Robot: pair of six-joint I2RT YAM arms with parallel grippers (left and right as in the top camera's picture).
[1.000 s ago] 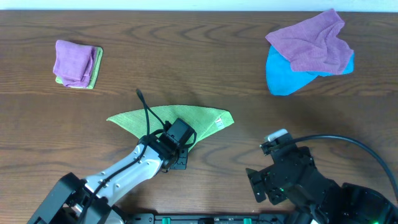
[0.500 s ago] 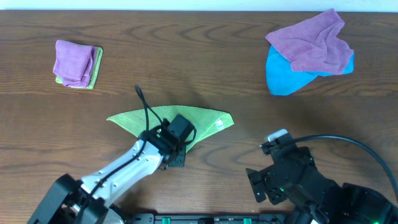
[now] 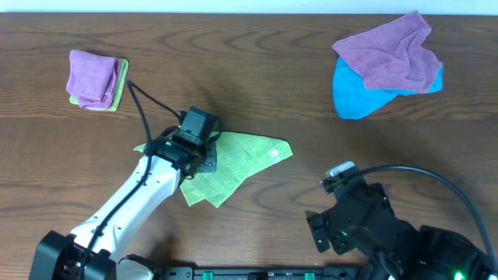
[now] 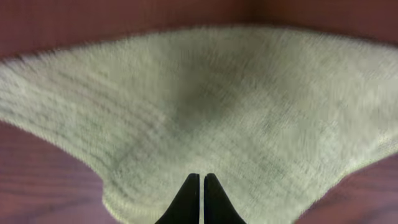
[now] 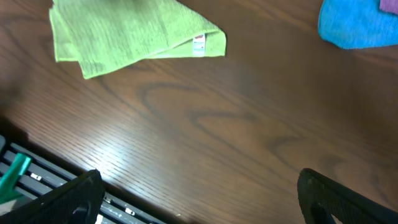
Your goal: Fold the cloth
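The light yellow-green cloth [image 3: 241, 159] lies flat at the table's middle as a rough triangle. Its wide edge is on the far side, its point faces the front, and its white tag [image 3: 274, 152] is near the right corner. It also shows in the right wrist view [image 5: 124, 34] and fills the left wrist view [image 4: 205, 106]. My left gripper [image 3: 201, 146] is shut and hovers over the cloth's far left part, its tips [image 4: 202, 179] above the fabric. My right gripper [image 3: 331, 206] is open and empty at the front right, away from the cloth.
A folded purple cloth on a folded green one [image 3: 95, 79] sits at the far left. A crumpled purple cloth [image 3: 393, 50] lies over a bright blue cloth [image 3: 354, 97] at the far right. The table's front edge and a rail [image 5: 25, 171] are near my right gripper.
My left gripper has moved from the cloth's front point up to its far left part. The front point is now uncovered. The right arm has barely moved.
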